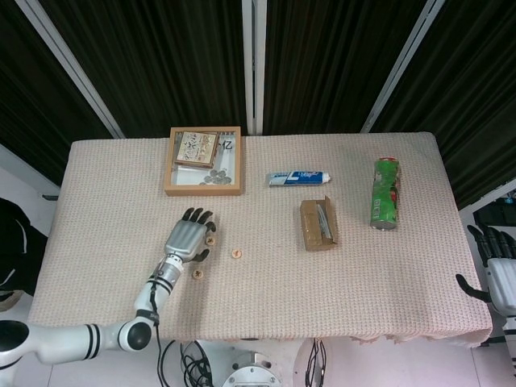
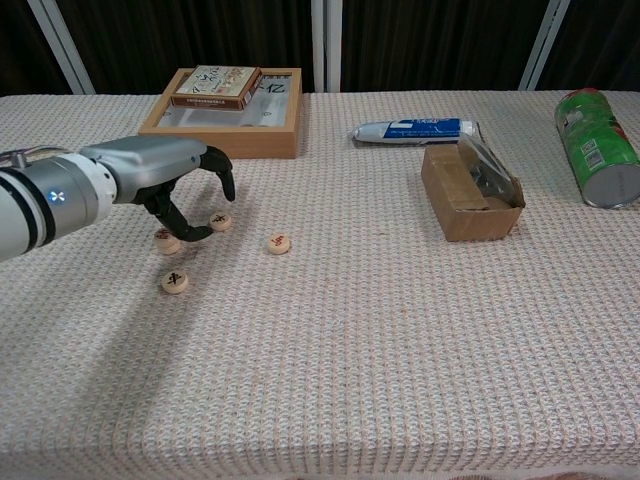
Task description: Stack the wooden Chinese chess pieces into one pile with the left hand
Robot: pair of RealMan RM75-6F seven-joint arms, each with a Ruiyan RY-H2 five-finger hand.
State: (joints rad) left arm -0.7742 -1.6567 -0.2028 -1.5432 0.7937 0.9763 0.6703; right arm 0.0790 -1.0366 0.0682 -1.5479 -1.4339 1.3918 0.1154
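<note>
Now I am hovering my left hand [image 2: 165, 178] over the chess pieces [image 2: 221, 221] lying on the surface [image 2: 400, 330], fingers curled but apart and holding nothing, since reaching the next piece for the small pile [image 2: 166, 240] calls for a free grasp.

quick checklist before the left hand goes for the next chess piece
1. Left hand free of any piece: ok, fingers curled over the table, nothing pinched.
2. Started pile standing: ok, though its piece count cannot be told.
3. Nearest loose piece reachable: ok, just under the fingertips.
4. Other loose pieces lying flat: ok, front piece and right piece.
5. Wooden tray clear of the path: ok.
6. Right hand out of the way: ok, off the table edge.
</note>
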